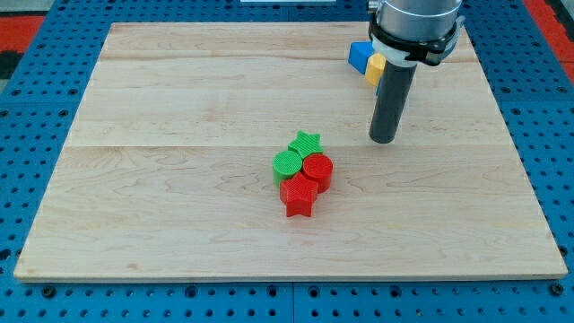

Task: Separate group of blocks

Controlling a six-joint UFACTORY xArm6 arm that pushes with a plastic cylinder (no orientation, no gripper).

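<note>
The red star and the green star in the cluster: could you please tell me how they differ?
The red star is red and lies at the cluster's bottom edge; the green star is green and lies at its top, nearer my tip. The green star is partly hidden by neighbours; the red star shows fully. Both are star-shaped.

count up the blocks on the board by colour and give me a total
green: 2, a star and a round block
red: 2, a round block and a star
blue: 2, a block in plain view and a block mostly hidden behind the rod
yellow: 1, a block partly hidden behind the rod
total: 7
My tip sits to the view's right of the red and green cluster, apart from it.
</note>
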